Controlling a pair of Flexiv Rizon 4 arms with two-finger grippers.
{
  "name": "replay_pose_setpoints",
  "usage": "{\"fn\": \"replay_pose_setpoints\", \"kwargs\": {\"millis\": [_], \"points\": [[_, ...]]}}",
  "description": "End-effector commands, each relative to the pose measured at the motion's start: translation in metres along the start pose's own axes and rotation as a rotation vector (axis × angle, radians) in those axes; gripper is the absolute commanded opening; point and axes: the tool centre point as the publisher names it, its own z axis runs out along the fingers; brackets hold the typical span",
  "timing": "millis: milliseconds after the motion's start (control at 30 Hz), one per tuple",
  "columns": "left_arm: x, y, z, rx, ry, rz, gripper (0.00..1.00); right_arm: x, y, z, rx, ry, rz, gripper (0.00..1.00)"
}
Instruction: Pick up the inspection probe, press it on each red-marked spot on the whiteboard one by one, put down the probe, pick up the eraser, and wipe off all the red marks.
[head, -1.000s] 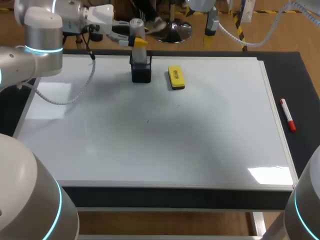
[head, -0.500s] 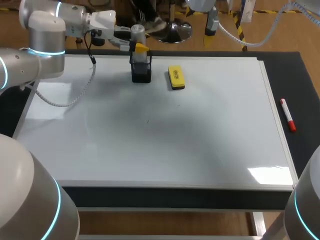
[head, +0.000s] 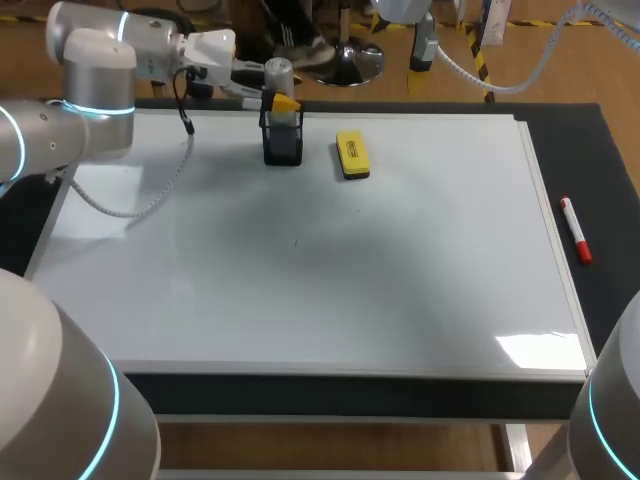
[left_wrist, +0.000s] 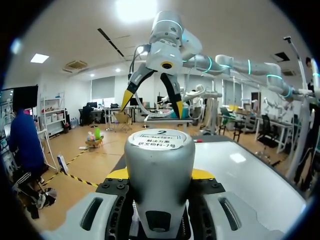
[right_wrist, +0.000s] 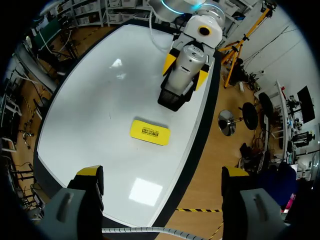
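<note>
My left gripper (head: 281, 101) is shut on the silver inspection probe (head: 277, 73) at the whiteboard's (head: 320, 280) back edge. The probe stands upright, its lower end inside the black holder (head: 283, 146). In the left wrist view the probe (left_wrist: 159, 165) fills the space between the yellow tips of the left gripper (left_wrist: 160, 175). The yellow eraser (head: 351, 155) lies just right of the holder. My right gripper (right_wrist: 162, 174) hangs open and empty high above the back edge, looking down on the probe (right_wrist: 192, 56), holder (right_wrist: 172, 97) and eraser (right_wrist: 149, 132). No red marks show on the board.
A red marker pen (head: 575, 230) lies on the dark table strip right of the whiteboard. In the left wrist view my right gripper (left_wrist: 152, 104) hangs ahead of and above the probe.
The left gripper has lowered the probe into the holder and shifted slightly right. The right gripper stays open.
</note>
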Motion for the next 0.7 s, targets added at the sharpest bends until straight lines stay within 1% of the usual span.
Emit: {"fn": "replay_pose_setpoints", "kwargs": {"millis": [33, 267, 300, 333, 367, 400, 433, 467, 700], "points": [[-0.0028, 0.0031, 0.0014, 0.004, 0.006, -0.001, 0.0, -0.0003, -0.0003, -0.0014, 0.004, 0.004, -0.001, 1.0], [-0.0034, 0.0047, 0.0004, -0.007, 0.003, 0.0, 0.0, -0.0003, -0.0003, -0.0014, 0.004, 0.004, -0.001, 1.0], [-0.0036, 0.0048, 0.0002, -0.002, 0.009, 0.001, 0.02, -0.0003, -0.0003, -0.0014, 0.004, 0.004, -0.001, 1.0], [-0.0036, 0.0047, -0.0001, -0.009, 0.015, 0.001, 0.33, -0.0003, -0.0003, -0.0014, 0.004, 0.004, -0.001, 1.0], [-0.0032, 0.0045, -0.0002, -0.011, 0.016, 0.001, 0.45, -0.0003, -0.0003, -0.0014, 0.004, 0.004, -0.001, 1.0], [-0.0021, 0.0038, -0.0002, -0.011, 0.017, 0.001, 0.49, -0.0003, -0.0003, -0.0014, 0.004, 0.004, -0.001, 1.0], [-0.0018, 0.0036, -0.0003, -0.012, 0.018, 0.001, 0.67, -0.0003, -0.0003, -0.0014, 0.004, 0.004, -0.001, 1.0], [-0.0016, 0.0035, -0.0005, -0.012, 0.018, -0.001, 1.0, -0.0003, -0.0003, -0.0014, 0.004, 0.004, -0.001, 1.0], [0.0001, 0.0004, -0.0056, -0.023, 0.006, -0.002, 1.0, -0.0003, -0.0003, -0.0014, 0.004, 0.004, -0.001, 1.0]]}}
